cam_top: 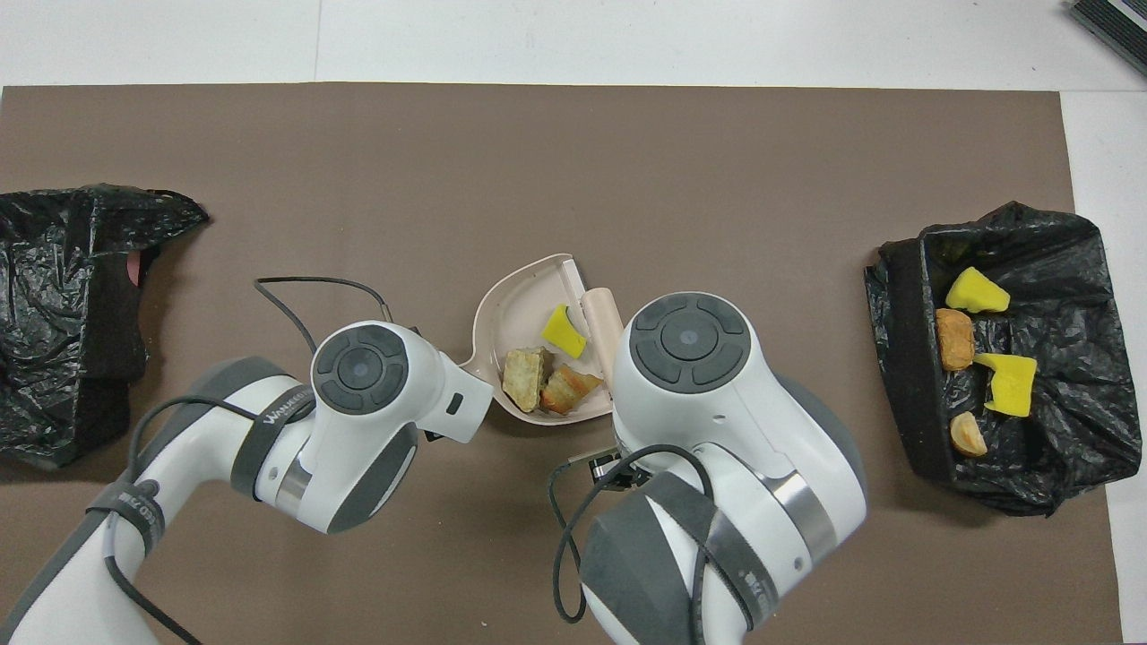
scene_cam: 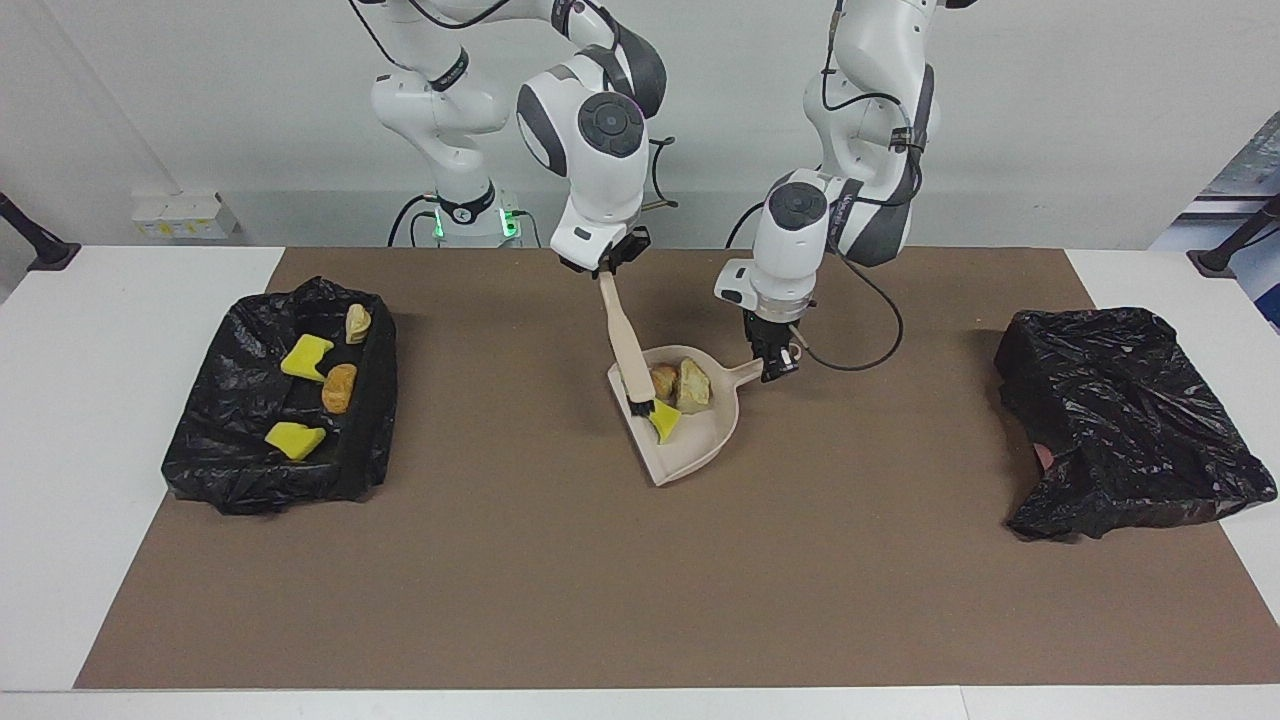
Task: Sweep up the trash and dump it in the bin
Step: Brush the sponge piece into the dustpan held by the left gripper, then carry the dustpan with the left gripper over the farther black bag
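Bin with trash: a black-bagged bin (scene_cam: 285,400) sits at the right arm's end of the worktop (scene_cam: 640,560); four pieces of trash (scene_cam: 339,387) already lie in it, two yellow wedges and two tan chunks
Right tool: the right tool (scene_cam: 607,268) is closed on the top of a brush (scene_cam: 625,345), which slants down so its dark bristles hang clear of the yellow wedge in the dustpan
Dustpan: a beige dustpan (scene_cam: 690,440) rests mid-worktop with three pieces in it, a yellow wedge (scene_cam: 663,420) and two bread-like chunks (scene_cam: 683,382)
Left tool: the left tool (scene_cam: 774,362) is clamped on the dustpan's handle, low over the worktop
Second bag: another black bag (scene_cam: 1125,420) lies at the left arm's end, nothing visible inside
Stage: sweeping looks finished; carrying and tipping remain
Risk: the pan's open lip faces toward the right arm's side, so tilting it on the lift could spill the pieces; the brush could catch the wedge and flick it out as it leaves; the handle could twist in a narrow grip
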`<act>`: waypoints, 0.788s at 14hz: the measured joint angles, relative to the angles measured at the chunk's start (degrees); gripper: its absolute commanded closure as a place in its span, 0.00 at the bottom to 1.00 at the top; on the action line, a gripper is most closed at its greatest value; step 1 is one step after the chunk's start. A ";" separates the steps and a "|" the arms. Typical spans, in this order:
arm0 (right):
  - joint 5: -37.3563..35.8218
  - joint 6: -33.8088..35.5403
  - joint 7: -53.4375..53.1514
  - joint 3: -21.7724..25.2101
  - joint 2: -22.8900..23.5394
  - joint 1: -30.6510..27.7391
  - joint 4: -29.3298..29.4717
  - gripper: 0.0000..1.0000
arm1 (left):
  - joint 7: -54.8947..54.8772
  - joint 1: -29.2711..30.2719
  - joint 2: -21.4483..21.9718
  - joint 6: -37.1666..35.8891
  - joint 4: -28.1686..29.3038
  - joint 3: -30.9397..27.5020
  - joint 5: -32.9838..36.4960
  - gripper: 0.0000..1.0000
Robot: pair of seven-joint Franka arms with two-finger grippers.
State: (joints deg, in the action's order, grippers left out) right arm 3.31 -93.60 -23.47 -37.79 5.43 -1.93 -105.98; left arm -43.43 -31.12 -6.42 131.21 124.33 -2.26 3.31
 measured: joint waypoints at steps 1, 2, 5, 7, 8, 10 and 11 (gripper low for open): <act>0.00 -0.40 -2.92 -0.03 -0.15 0.43 -0.23 1.00 | -1.35 1.49 -0.38 -0.10 -0.70 -0.09 0.00 1.00; 0.28 -2.09 -6.04 -0.05 -0.52 0.92 -1.04 1.00 | -3.05 3.11 -0.69 -0.38 -1.53 -0.15 0.00 1.00; 6.04 -10.72 -10.59 -0.17 -3.43 3.07 -6.58 1.00 | -8.31 7.31 -1.68 -3.90 -5.79 -0.30 -0.29 1.00; 7.66 -14.19 -14.35 -0.21 -5.66 6.41 -10.68 1.00 | -11.23 10.31 -3.13 -7.36 -10.51 -0.33 -0.87 1.00; 7.69 -16.19 -16.94 -0.27 -6.02 8.36 -12.16 1.00 | -13.02 11.72 -3.96 -9.05 -12.93 -0.36 -1.12 1.00; 7.73 -18.39 -20.33 -0.34 -6.05 11.76 -14.43 1.00 | -17.31 14.86 -5.19 -12.09 -16.81 -0.37 -1.33 1.00; 7.79 -19.32 -22.04 -0.34 -5.98 13.34 -15.45 1.00 | -20.06 16.75 -5.46 -13.17 -18.13 -0.36 -1.41 1.00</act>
State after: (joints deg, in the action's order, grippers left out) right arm 11.10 -112.93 -45.51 -38.13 -0.56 11.41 -121.43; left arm -63.49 -14.37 -11.88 118.04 106.20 -2.62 1.90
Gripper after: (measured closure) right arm 0.736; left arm 0.683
